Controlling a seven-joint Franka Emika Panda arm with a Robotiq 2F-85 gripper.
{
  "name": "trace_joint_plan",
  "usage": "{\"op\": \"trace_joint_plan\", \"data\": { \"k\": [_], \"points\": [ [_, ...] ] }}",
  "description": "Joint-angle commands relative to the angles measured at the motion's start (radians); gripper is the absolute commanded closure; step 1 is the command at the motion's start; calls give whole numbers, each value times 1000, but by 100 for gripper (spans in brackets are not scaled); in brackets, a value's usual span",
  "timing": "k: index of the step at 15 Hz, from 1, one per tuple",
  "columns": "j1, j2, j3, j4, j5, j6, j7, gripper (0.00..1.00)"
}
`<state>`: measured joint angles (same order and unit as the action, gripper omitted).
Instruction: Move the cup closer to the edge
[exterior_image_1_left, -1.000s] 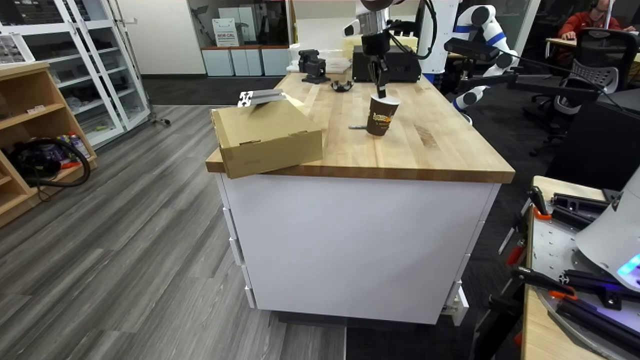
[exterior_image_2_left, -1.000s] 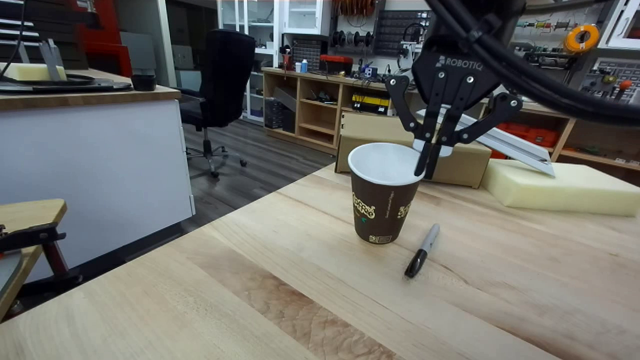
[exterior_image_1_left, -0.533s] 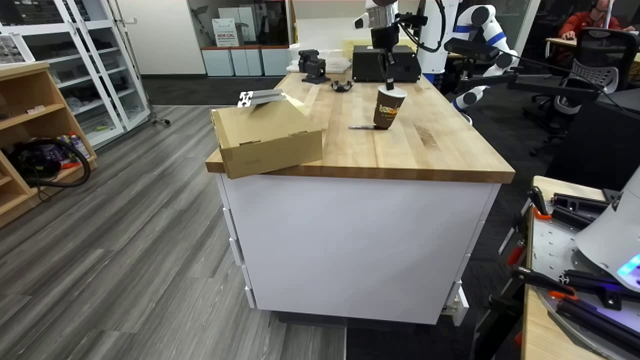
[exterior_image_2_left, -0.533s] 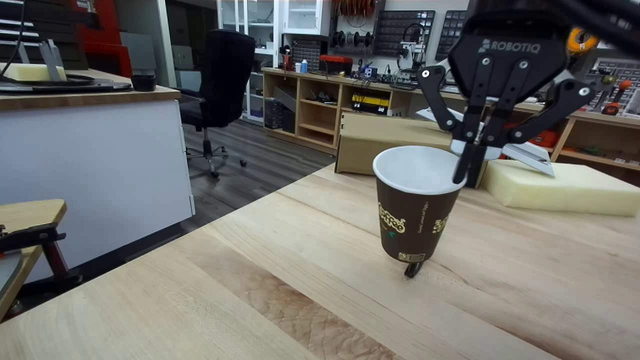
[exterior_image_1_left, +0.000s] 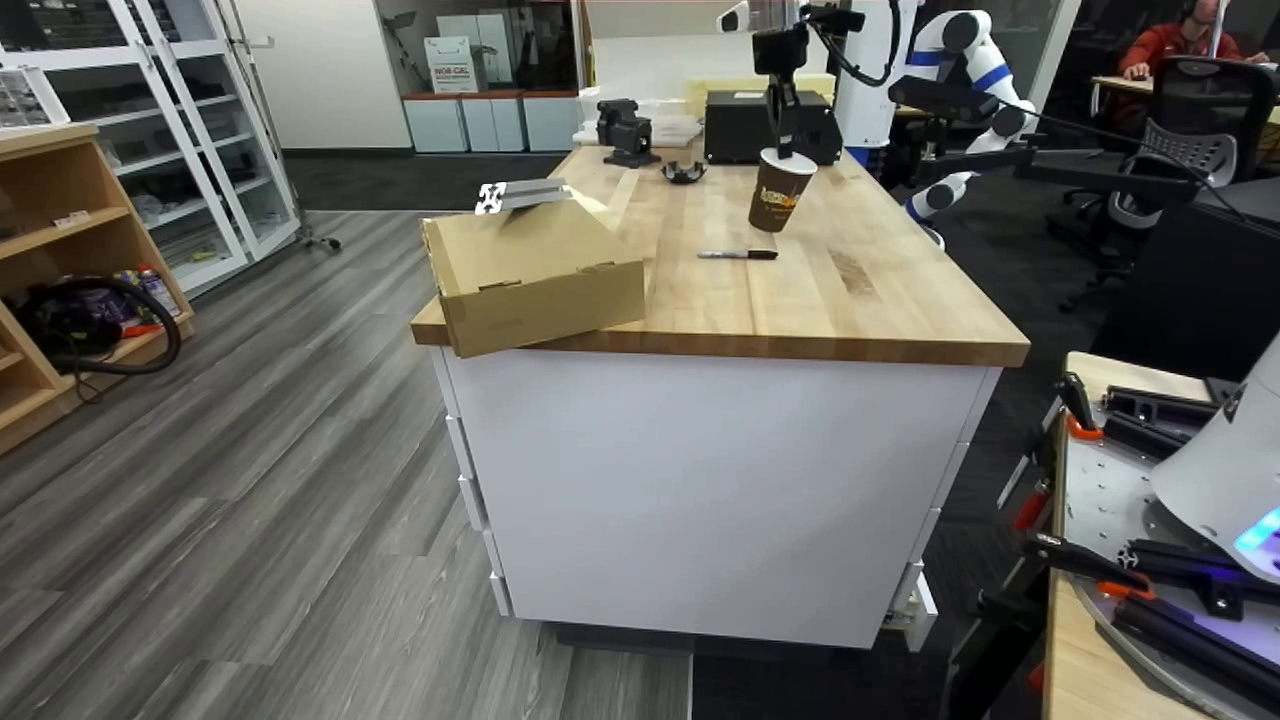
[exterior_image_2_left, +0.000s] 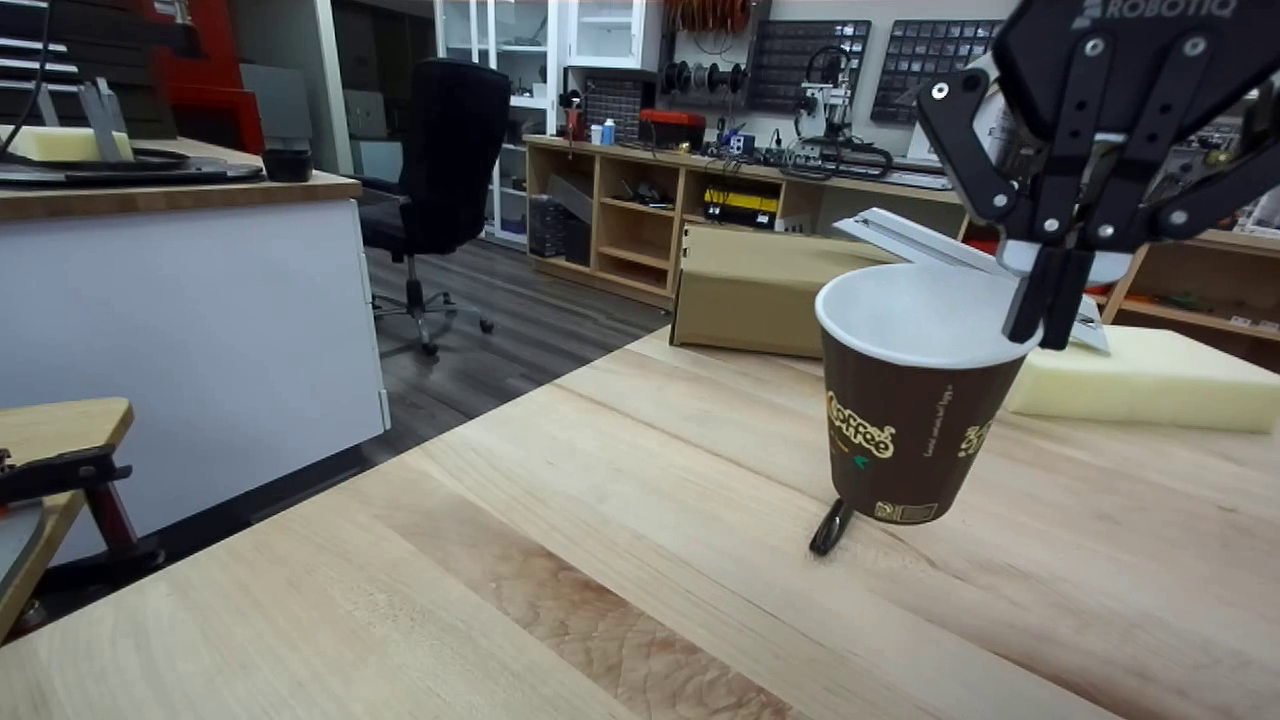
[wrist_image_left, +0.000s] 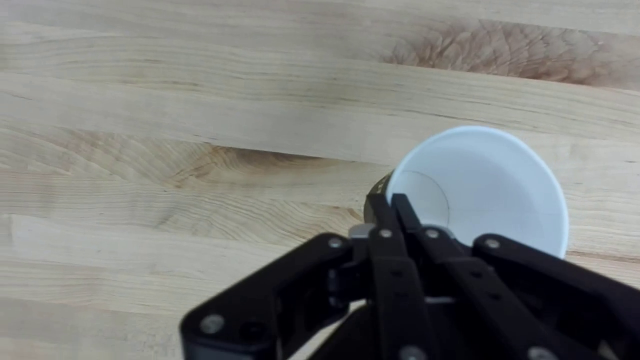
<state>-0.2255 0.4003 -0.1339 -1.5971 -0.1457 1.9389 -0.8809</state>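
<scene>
The brown paper cup (exterior_image_1_left: 779, 195), with a white inside and pale rim, hangs tilted and appears clear of the tabletop. It shows large in an exterior view (exterior_image_2_left: 915, 430), and its open mouth faces up in the wrist view (wrist_image_left: 505, 185). My gripper (exterior_image_2_left: 1045, 305) is shut on the cup's rim, one finger inside and one outside, as the wrist view (wrist_image_left: 389, 202) shows. In an exterior view the gripper (exterior_image_1_left: 783, 148) is above the cup. The edge (exterior_image_1_left: 780, 347) of the wooden tabletop runs along the front, with the cup well back from it.
A black-and-grey marker (exterior_image_1_left: 738, 254) lies on the tabletop, partly hidden by the cup in an exterior view (exterior_image_2_left: 830, 528). A cardboard box (exterior_image_1_left: 545, 300) overhangs the front corner. A yellow foam block (exterior_image_2_left: 1160, 390) lies by it. A black box (exterior_image_1_left: 730, 130) and a vise (exterior_image_1_left: 627, 135) stand farther back.
The gripper has carried the cup up and away from the front edge, past the marker, which is uncovered in an exterior view. The grip on the rim stays the same.
</scene>
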Motion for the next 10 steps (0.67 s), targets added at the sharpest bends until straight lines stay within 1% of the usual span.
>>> {"op": "trace_joint_plan", "data": {
  "k": [1, 10],
  "points": [
    [-13, 5, 17, 25, 7, 6, -3, 99],
    [-42, 78, -4, 141, -2, -74, 18, 99]
  ]
}}
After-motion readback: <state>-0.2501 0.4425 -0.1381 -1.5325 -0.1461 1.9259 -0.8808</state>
